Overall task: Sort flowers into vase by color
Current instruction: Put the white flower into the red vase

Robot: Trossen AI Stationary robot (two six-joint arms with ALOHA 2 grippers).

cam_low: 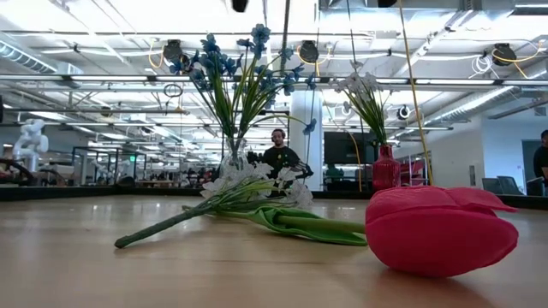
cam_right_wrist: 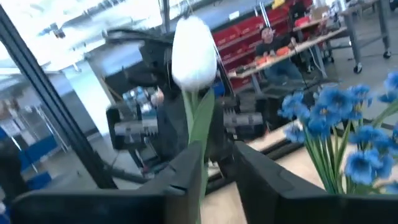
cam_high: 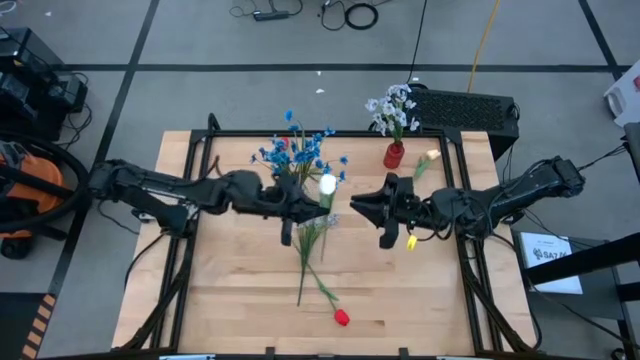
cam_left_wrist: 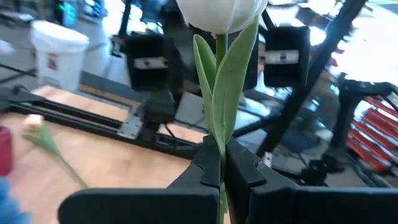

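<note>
The left gripper (cam_left_wrist: 221, 171) is closed on the green stem of a white tulip (cam_high: 327, 184) and holds it above the middle of the table (cam_high: 240, 300), between the two arms. In the left wrist view the stem stands upright between the two fingers, and the white bud is at its top, so the long axis of the flower is close to vertical. The right gripper (cam_high: 372, 212) is just beside the tulip on the other side, and its fingers are spread apart; in the right wrist view the stem passes up through the gap between them, but they do not reach it yet. I judge that this is a handover: the flower lies directly in front of the right fingers, so the arms need only to come closer together and the right one to close on the stem, and then the left one can release. The clear vase with blue flowers (cam_high: 298, 152) is behind the left gripper, and the red vase (cam_high: 394, 155) with pale white-lilac flowers (cam_high: 392, 107) is nearer to the right arm. On the table there lie also a white-lilac bunch (cam_low: 248, 190) and a red tulip (cam_low: 438, 229).
</note>
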